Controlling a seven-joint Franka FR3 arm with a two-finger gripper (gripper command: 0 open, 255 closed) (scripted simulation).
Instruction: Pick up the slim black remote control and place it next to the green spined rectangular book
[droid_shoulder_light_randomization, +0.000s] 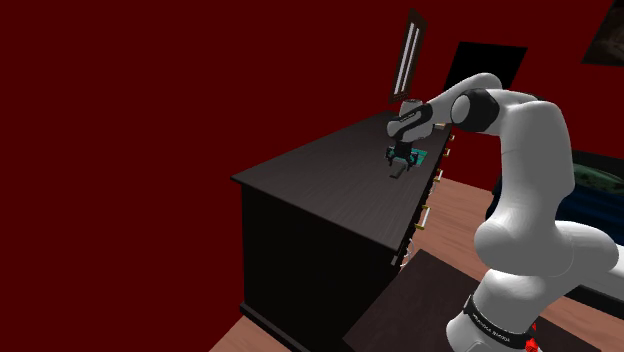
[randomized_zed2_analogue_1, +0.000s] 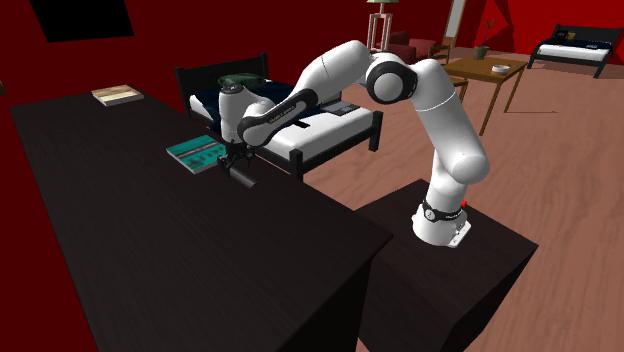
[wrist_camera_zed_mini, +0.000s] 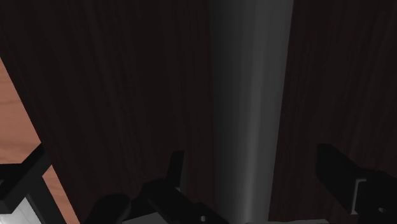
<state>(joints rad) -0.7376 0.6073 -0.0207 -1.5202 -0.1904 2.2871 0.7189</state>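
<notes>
Gripper (randomized_zed2_analogue_1: 238, 168) released; fingers (wrist_camera_zed_mini: 177, 167) straddle the slim dark remote (wrist_camera_zed_mini: 248, 108) without touching it; remote lies on the dresser top (randomized_zed2_analogue_1: 150, 250) near the green book (randomized_zed2_analogue_1: 195, 152) (looks placed); I'd retract straight up, no sideways drag.

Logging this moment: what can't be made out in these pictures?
Slim black remote control: far end cut off by the wrist view's edge.
Teal rectangular book: partly hidden behind the black tool in the shoulder view; cover print too small.
Whether remote rests on the dark tabletop: too small, both exterior views.
</notes>
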